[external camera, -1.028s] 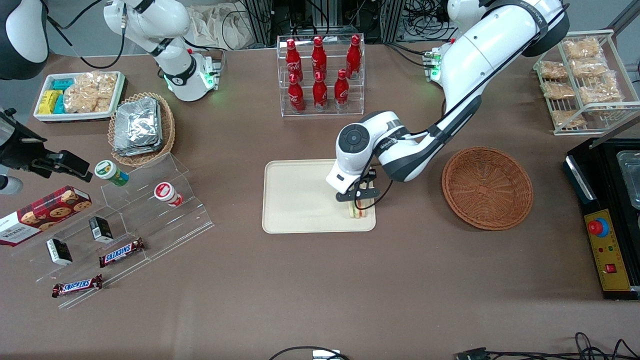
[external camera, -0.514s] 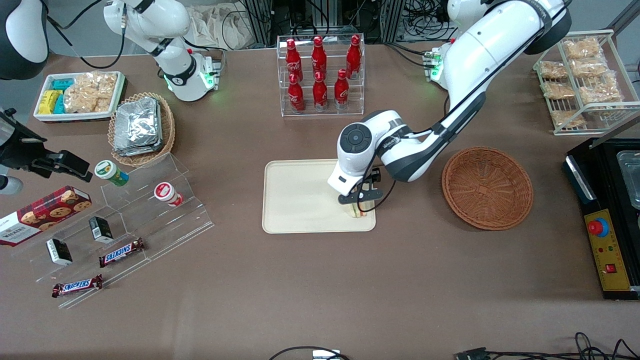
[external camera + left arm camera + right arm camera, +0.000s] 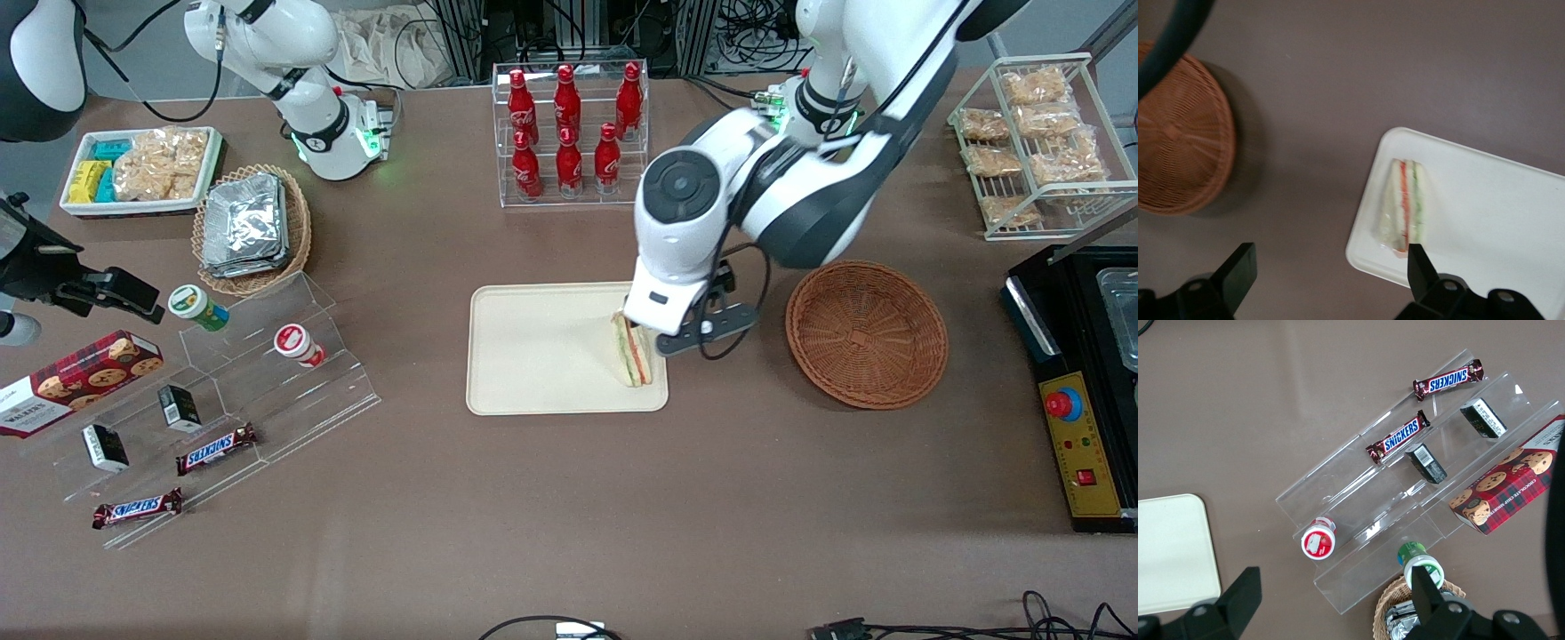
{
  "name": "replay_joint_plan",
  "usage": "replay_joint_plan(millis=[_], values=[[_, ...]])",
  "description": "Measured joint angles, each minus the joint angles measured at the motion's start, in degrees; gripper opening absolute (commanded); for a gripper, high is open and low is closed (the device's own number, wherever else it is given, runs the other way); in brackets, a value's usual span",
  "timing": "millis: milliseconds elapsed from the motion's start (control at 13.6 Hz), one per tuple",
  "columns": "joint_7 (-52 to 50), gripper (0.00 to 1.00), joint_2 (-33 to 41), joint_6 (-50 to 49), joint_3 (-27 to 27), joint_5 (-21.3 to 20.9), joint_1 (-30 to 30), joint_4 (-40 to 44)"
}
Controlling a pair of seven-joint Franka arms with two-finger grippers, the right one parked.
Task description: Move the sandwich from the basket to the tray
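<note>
Snack bin (image 3: 142, 169): white, holding yellow and teal packs and a clear bag of snacks, toward the parked arm's end of the table.
Foil basket (image 3: 252, 229): tan oval wicker with silver foil packets, just beside the snack bin and nearer the front camera.
Acrylic steps (image 3: 267, 382): clear tiered stand carrying two small cups, two dark boxes and two Snickers bars.
Bottle rack (image 3: 569, 133): clear case with six red bottles, farther from the front camera than the tray.
Tray (image 3: 533, 356): cream rectangle with rounded corners, flat on the brown table (image 3: 569, 516).
Sandwich (image 3: 631, 351): on the tray (image 3: 1485, 220), midway along the short edge nearest the round basket, its red and green filling stripes showing; in the wrist view the sandwich (image 3: 1403, 215) lies free, nothing gripping it.
Gripper (image 3: 680, 342): raised above the tray's edge on the basket side, just beside the sandwich and higher than it; its two fingertips (image 3: 1419, 261) stand wide apart and hold nothing, one over the tray next to the sandwich's narrow end, the other over bare table.
Basket (image 3: 867, 333): round reddish-brown wicker, nothing in it, toward the working arm's end, apart from the tray; also seen from the wrist (image 3: 1181, 133).
Wire rack (image 3: 1031, 142): white, stacked with bagged snacks, at the working arm's end.
</note>
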State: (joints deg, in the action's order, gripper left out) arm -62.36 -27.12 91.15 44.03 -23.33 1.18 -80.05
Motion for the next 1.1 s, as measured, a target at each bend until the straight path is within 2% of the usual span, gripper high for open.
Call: replay_joint_plan(millis=[147,440,661,881,1101], values=[[8.19,1.00,3.32,-2.15,-5.27,3.26,-0.37,0.44],[26.80,1.00,11.06,-2.21,-23.54,14.58,-0.47,-1.15],[34.67,1.00,17.07,-0.37,-31.75,17.02,-0.10,-5.68],[44.66,1.00,20.52,0.62,-41.64,20.15,2.72,-8.60],[48.45,1.00,20.77,1.57,-45.80,21.38,3.89,-9.40]])
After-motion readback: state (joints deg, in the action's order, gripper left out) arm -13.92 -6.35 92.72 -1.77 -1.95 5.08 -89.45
